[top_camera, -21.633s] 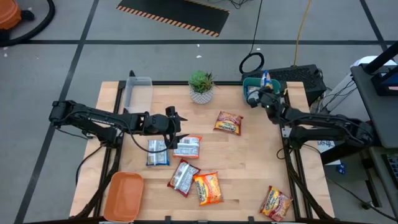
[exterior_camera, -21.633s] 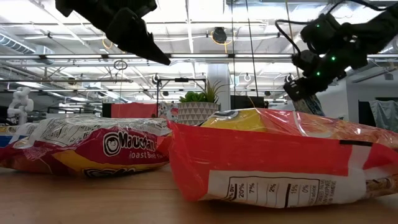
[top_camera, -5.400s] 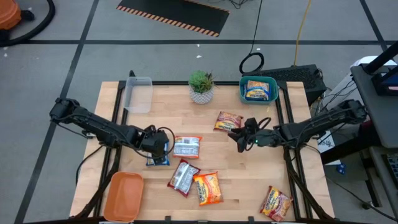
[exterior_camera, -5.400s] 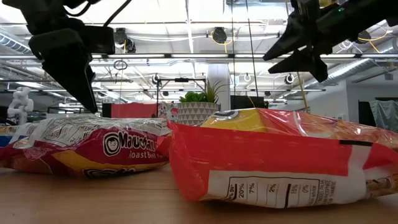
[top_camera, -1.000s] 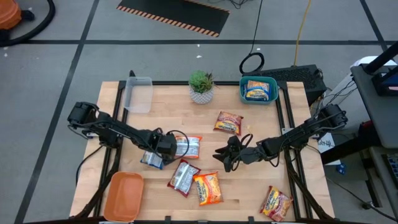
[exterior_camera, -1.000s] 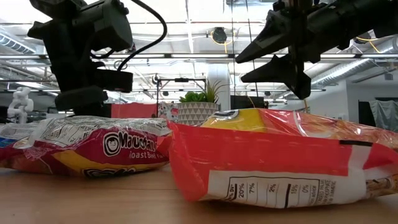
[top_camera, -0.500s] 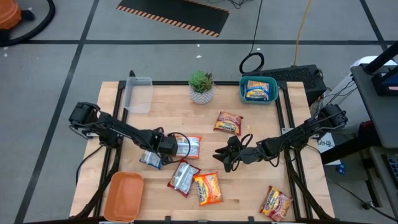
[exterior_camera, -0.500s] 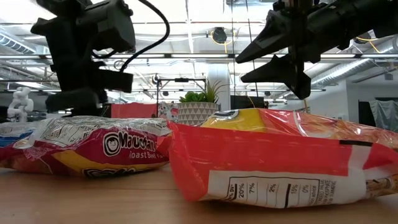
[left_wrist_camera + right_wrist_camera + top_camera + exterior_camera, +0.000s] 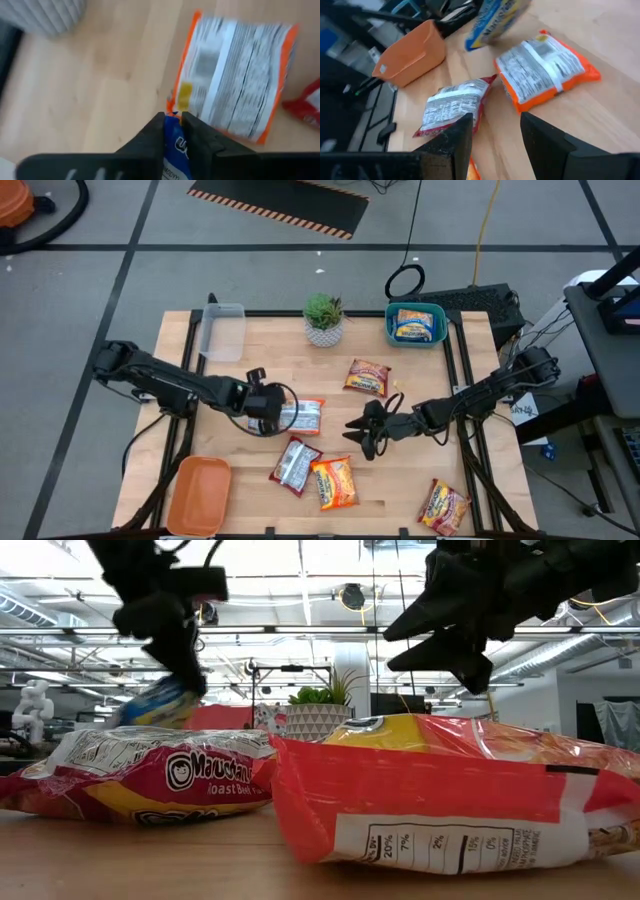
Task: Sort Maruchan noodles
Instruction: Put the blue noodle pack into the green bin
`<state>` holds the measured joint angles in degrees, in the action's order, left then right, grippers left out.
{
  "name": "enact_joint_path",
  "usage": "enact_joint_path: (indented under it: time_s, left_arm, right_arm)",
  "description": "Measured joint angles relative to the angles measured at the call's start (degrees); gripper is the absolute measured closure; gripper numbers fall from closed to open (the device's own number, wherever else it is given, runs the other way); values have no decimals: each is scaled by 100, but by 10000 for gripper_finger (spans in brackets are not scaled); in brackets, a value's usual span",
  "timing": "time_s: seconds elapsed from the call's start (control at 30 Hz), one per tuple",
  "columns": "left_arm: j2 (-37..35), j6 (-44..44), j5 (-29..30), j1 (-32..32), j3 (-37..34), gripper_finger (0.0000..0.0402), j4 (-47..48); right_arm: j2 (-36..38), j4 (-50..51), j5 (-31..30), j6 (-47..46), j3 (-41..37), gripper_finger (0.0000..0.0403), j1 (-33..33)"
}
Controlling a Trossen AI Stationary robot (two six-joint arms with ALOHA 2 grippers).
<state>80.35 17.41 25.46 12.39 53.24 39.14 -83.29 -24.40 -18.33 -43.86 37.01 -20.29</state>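
Observation:
My left gripper (image 9: 263,420) is up above the table's left middle, shut on a blue-white Maruchan packet (image 9: 150,705) that also shows in the right wrist view (image 9: 495,20). On the table lie an orange-white packet (image 9: 301,416), a red-silver one (image 9: 294,463), an orange one (image 9: 335,482) and two red-yellow ones (image 9: 367,376) (image 9: 443,505). Another blue packet lies in the teal tray (image 9: 392,330). My right gripper (image 9: 356,436) hovers open over the table's middle, above the packets. My left gripper pinches the blue-white packet by one end (image 9: 174,140) between its two fingers (image 9: 186,660). The fingers come from above, slanting down. The packet hangs tilted below them, clear of the table and of the other packets.
A clear tray (image 9: 222,330) stands at the far left, an orange tray (image 9: 198,495) at the near left corner, a potted plant (image 9: 323,318) at the far middle. Bare wood shows between the plant and the packets and at the near right.
My left gripper has gone up with the blue-white packet and its wrist has turned. The packet, which lay on the table beside the orange-white one, now hangs clear of it. My right gripper has moved from the teal tray to over the table's middle.

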Motion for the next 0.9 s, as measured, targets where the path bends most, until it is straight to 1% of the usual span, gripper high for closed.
enact_joint_path:
  time_s: [0.1,0.13,0.2,0.3,0.37,0.43,0.6,0.63,0.67,0.8,0.87,0.9]
  left_arm:
    - [-182,-445,55,0,225,386,-100]
    - [-214,-598,67,0,277,393,-229]
    - [-273,-848,63,0,332,395,-373]
    - [-293,-1309,67,0,458,398,-727]
    - [-321,-1615,67,0,511,398,-810]
    - [-319,-1924,65,-13,557,399,-1108]
    - [-319,-2577,-60,-54,692,399,-1427]
    - [-322,-2700,-181,-67,707,400,-1486]
    - [-323,-2817,-392,-95,712,400,-1581]
    - [-321,-3389,-1287,-205,712,400,-1916]
    - [-321,-3853,-1710,-221,712,400,-1998]
    - [-321,-4129,-1937,-223,712,400,-2005]
  right_arm:
    - [3,39,275,525,0,245,120]
    - [0,73,388,721,-1,245,158]
    - [1,69,610,1062,-1,245,238]
    - [1,104,768,1466,-2,245,353]
    - [0,24,785,1692,-2,245,448]
    - [1,-44,786,1957,0,245,567]
    - [45,-164,759,3141,0,245,988]
    - [47,-191,733,3280,0,245,1085]
    - [51,-175,642,3344,0,245,1166]
    - [175,-151,639,3435,0,245,1483]
    - [266,-75,724,3457,-2,242,1617]
    - [306,-64,882,3473,-2,237,1673]
